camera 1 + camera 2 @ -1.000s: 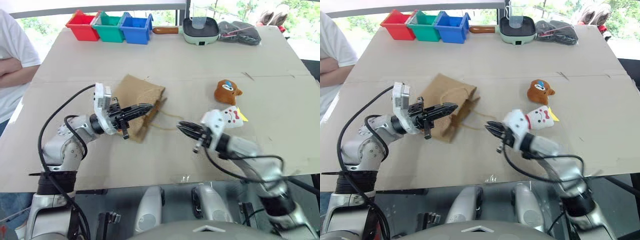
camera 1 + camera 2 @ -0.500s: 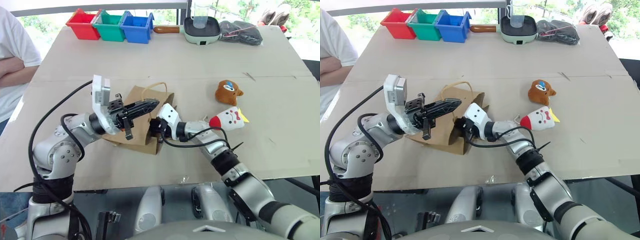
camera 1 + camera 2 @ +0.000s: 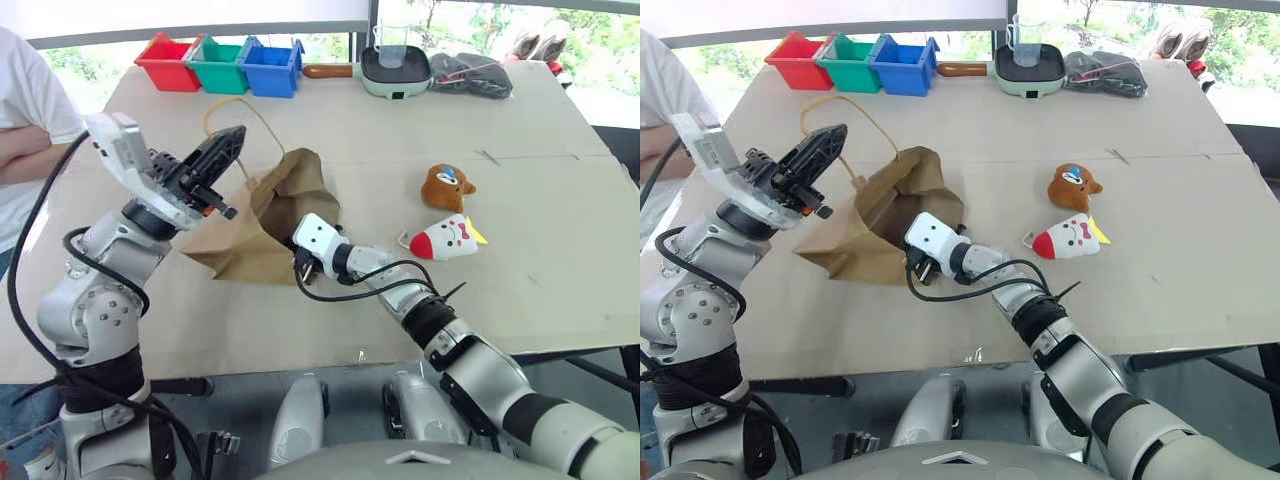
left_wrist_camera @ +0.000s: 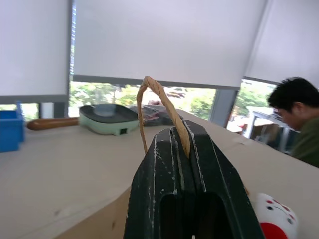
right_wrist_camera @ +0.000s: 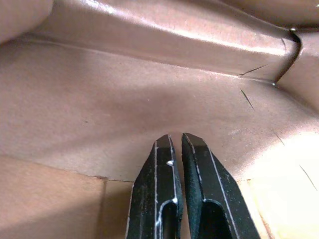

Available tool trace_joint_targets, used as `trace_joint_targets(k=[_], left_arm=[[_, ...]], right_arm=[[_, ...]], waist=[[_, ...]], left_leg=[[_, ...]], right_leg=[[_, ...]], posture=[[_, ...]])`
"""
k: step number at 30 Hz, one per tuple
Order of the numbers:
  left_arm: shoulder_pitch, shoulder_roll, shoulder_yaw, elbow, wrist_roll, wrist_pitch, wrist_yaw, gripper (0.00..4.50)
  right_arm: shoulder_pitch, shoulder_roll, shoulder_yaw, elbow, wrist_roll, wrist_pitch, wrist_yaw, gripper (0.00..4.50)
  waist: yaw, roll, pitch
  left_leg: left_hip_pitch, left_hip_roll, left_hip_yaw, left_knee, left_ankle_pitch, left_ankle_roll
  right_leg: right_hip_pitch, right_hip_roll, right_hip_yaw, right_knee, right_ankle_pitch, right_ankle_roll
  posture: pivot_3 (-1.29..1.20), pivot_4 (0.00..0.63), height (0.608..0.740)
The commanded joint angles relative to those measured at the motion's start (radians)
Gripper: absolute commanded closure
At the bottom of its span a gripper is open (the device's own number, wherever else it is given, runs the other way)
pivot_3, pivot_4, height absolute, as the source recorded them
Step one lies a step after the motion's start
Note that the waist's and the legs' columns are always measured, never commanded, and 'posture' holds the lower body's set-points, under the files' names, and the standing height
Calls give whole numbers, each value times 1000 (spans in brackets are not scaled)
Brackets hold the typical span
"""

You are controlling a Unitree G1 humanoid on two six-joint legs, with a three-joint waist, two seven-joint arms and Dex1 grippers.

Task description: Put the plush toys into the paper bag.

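The left gripper (image 4: pixel 185 137) was raised above the bench (image 3: pixel 560 250), its jaws clamped on a cord handle (image 4: pixel 158 102) of the paper bag (image 3: pixel 262 215); the handle looped up out of the closed fingers. The bag hung from that grip with its lower side on the bench and its mouth open towards the right arm. The right gripper (image 5: pixel 174 142) reached into that mouth, jaws closed on nothing, brown paper all round them. Both toys lay on the bench outside the bag, well to its right: the brown toy (image 3: pixel 445 187) farther off, the white toy (image 3: pixel 445 239) just in front of it, red end pointing at the bag. Red, green and blue bins (image 3: pixel 222 63) and a pan (image 3: pixel 397 68) stood along the far edge. A person (image 3: pixel 25 110) stood at the left.
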Motion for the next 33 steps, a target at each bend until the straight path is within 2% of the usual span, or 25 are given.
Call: trace_joint_targets(k=[1,6,9,11,12,15,18,22,25,28,30,33], left_arm=[[0,-4,29,-68,22,-40,52,4500],[12,0,-45,-65,134,-117,13,4500],[-6,5,-118,-19,231,-249,-93,4500],[-14,-19,-151,14,240,-311,-159,4500],[-20,-31,-154,32,237,-316,-161,4500],[-51,-32,-170,84,233,-339,-217,4500],[-86,-44,-199,163,239,-391,-308,4500],[-123,-64,-208,220,222,-414,-366,4500],[-142,-73,-212,254,213,-420,-409,4500],[-181,-86,-222,293,221,-422,-439,4500],[-198,-94,-223,307,220,-420,-453,4500],[-208,-102,-223,311,218,-415,-461,4500]], right_arm=[[-15,48,-20,112,-64,91,-140,4440],[-79,43,-96,100,-13,4,-183,4440],[-67,15,-102,20,-1,2,-112,4440],[-26,-24,-117,-104,51,49,-5,4440],[-10,-38,-129,-148,62,74,4,4440],[48,-88,-159,-374,129,230,78,3634],[145,-211,-196,-777,251,472,179,2101],[249,-384,-281,-1163,338,734,179,334],[290,-462,-348,-1317,355,884,125,334],[369,-576,-418,-1430,307,1055,53,334],[407,-605,-451,-1454,292,1174,-6,334],[440,-609,-438,-1428,296,1250,-36,334]], waist=[[4,0,-3],[10,0,-2],[8,0,-2],[6,0,-2],[6,0,-2],[3,0,-2],[6,1,-1],[8,1,-1],[1,1,-1],[8,1,-1],[9,0,0],[2,0,0]], left_leg=[[0,0,0,0,0,0],[-2,-2,-1,0,1,-1],[-6,-2,-1,0,1,-1],[-12,-2,-1,-1,1,-1],[-13,-2,-1,-1,1,-1],[-26,-1,-1,-1,1,-2],[-35,-1,-2,-1,1,-2],[-36,-2,-1,0,1,-2],[-35,-2,-1,0,1,-2],[-35,-1,-2,0,1,-2],[-35,-2,-1,0,1,-2],[-35,-2,0,1,1,-2]], right_leg=[[0,0,0,0,0,0],[0,-2,-1,-1,-1,-1],[-3,-1,-1,-2,0,0],[-8,-1,-2,-2,0,1],[-10,-2,-2,-2,0,1],[-22,-2,-3,-1,1,1],[-30,-3,-4,-1,1,1],[-30,-4,-4,-1,1,2],[-30,-2,-4,-1,1,2],[-30,-2,-3,-1,1,2],[-29,-2,-3,-2,1,2],[-29,-2,-2,-1,1,2]], posture=[[0,150,740],[0,150,740],[0,150,740],[0,150,740],[0,150,740],[0,150,740],[0,150,740],[0,150,740],[0,150,740],[0,150,740],[0,150,740],[0,150,740]])
